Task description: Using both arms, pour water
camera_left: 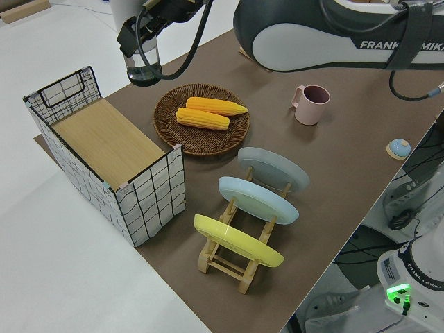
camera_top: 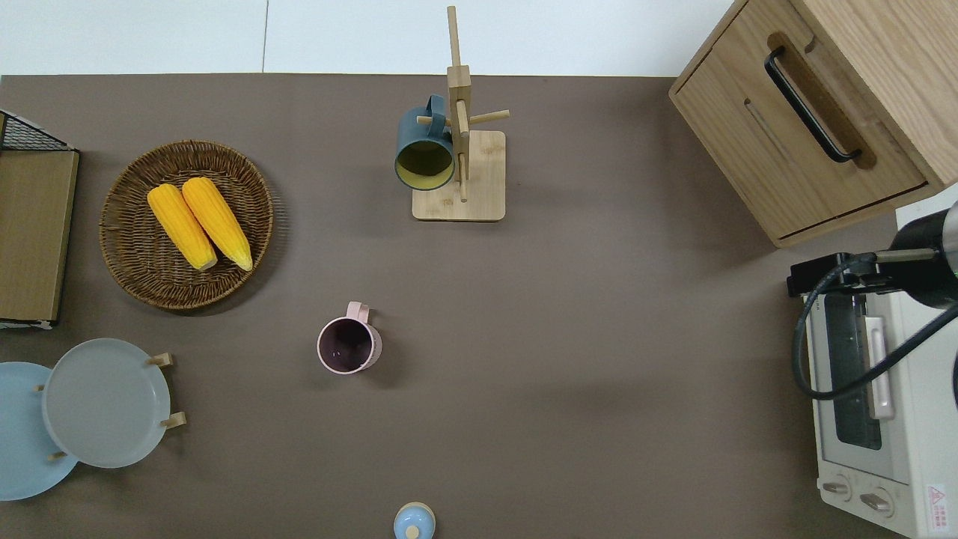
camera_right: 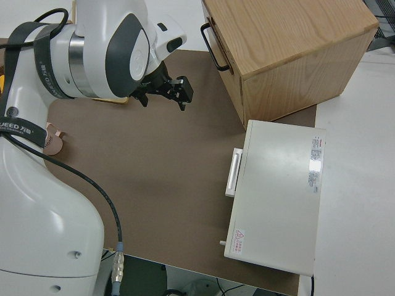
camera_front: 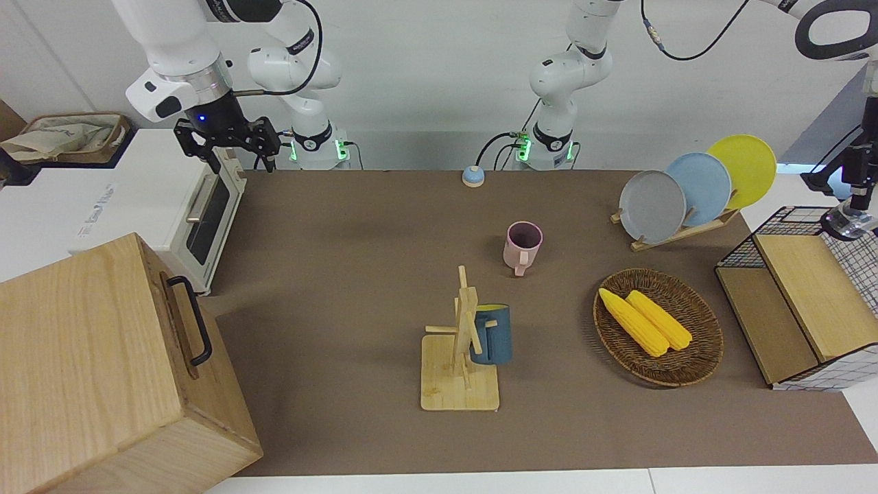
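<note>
My left gripper (camera_front: 853, 204) (camera_left: 141, 43) is up in the air at the left arm's end of the table, by the wire basket (camera_front: 802, 226) (camera_left: 146, 194). It is outside the overhead view. It is shut on a vessel with a shiny silvery end (camera_front: 846, 223) (camera_left: 143, 68) that points down; the rest of the vessel is hidden or out of frame. A pink mug (camera_front: 523, 245) (camera_top: 348, 344) (camera_left: 310, 104) stands upright mid-table, with nothing visible in it. My right gripper (camera_front: 228, 145) (camera_right: 164, 94) is open and empty, and that arm is parked.
A mug tree (camera_front: 463, 343) holds a blue mug (camera_top: 423, 146). A wicker basket (camera_top: 127, 269) holds two corn cobs (camera_top: 198, 223). A plate rack (camera_left: 239, 260) holds three plates. A toaster oven (camera_top: 872, 404), a wooden box (camera_top: 816, 112) and a small blue knob (camera_front: 472, 176) are also there.
</note>
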